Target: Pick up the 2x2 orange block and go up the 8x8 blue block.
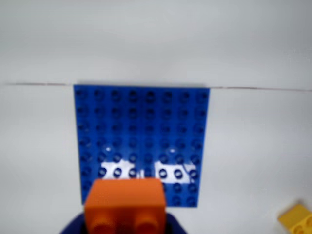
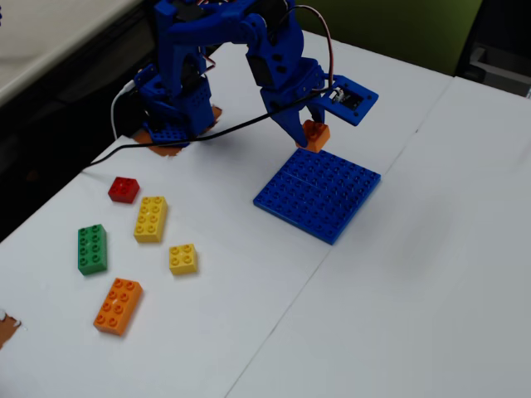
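Observation:
The 2x2 orange block (image 1: 125, 204) (image 2: 314, 136) hangs in the air, clamped between the blue fingers of my gripper (image 1: 125, 222) (image 2: 310, 133), which is shut on it. The block sits just above the far edge of the 8x8 blue block (image 1: 141, 126) (image 2: 319, 192), as the fixed view shows it, apart from the studs. In the wrist view the orange block covers the bottom edge of the blue plate, and only the dark blue finger bases show beside it.
Loose bricks lie left of the plate in the fixed view: a red one (image 2: 124, 190), a long yellow one (image 2: 151, 219), a square yellow one (image 2: 182, 259) (image 1: 296, 218), a green one (image 2: 92, 249) and a long orange one (image 2: 118, 305). A black cable (image 2: 199, 137) trails from the arm's gripper end.

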